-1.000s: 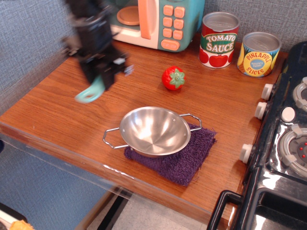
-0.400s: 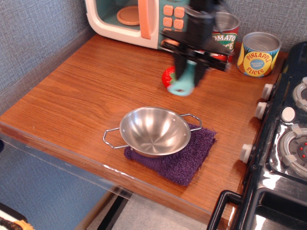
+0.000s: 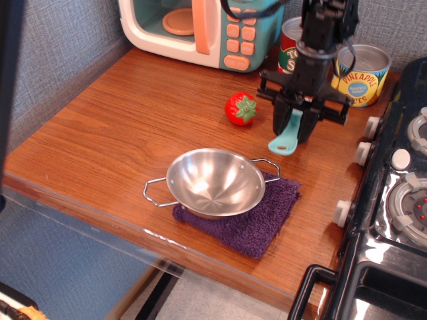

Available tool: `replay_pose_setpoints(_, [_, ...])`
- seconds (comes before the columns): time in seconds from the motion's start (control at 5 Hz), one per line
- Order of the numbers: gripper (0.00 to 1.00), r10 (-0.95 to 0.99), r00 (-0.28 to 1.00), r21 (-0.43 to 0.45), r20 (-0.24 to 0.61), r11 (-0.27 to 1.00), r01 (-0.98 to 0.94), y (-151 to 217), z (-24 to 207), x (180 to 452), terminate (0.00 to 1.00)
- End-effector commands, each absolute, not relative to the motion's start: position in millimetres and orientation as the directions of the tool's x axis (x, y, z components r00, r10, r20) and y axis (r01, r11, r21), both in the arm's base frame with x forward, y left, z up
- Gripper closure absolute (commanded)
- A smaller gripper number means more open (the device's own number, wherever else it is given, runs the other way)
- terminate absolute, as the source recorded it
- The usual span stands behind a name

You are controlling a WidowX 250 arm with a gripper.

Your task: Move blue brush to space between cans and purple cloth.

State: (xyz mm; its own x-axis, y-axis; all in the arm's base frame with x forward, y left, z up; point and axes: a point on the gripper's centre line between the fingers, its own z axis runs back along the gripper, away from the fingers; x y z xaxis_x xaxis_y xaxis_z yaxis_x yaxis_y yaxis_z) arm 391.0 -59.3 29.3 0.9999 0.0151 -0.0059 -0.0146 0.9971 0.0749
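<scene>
Nearest the front edge of the wooden table [image 3: 100, 133] lay the purple cloth [image 3: 257, 223], fuzzy and dark. On top of the cloth sat a shiny steel bowl [image 3: 215, 181] with thin wire handles on two sides. To the right stood a black toy stove [image 3: 393, 207] with white knobs along its side. Farther back, a little red toy strawberry [image 3: 241, 109] with a green top rested on the wood. Just to the right of the strawberry, the black gripper [image 3: 297, 127] hung down over the table. It was clenched on the blue brush [image 3: 288, 137], and the handle end with its hole poked out below the fingers. The brush head was hidden inside the gripper, so the bristles could not be seen. The brush was over the bare wood between the cloth and the cans; whether it touched the table could not be told. Behind the arm stood the red Tomato Sauce can [image 3: 288, 50], partly hidden, and the yellow Pineapple Slices can [image 3: 365, 72] beside it. At the very back was a toy microwave [image 3: 200, 30] with orange buttons.
</scene>
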Motion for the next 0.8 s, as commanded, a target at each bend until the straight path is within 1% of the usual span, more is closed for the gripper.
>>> replay_pose_setpoints(0.0, [1.0,-0.049,0.996,0.095,0.078,0.995,0.041,-64,30,406,0.0])
replay_pose_setpoints(0.2, [1.0,-0.06,0.996,0.093,0.063,0.994,0.054,-61,25,408,0.0])
replay_pose_setpoints(0.4, [0.0,-0.121,0.99,0.081,0.076,0.99,0.115,-63,37,407,0.0])
replay_pose_setpoints(0.6, [0.0,-0.136,0.983,0.04,0.12,0.99,0.132,-59,63,403,0.0])
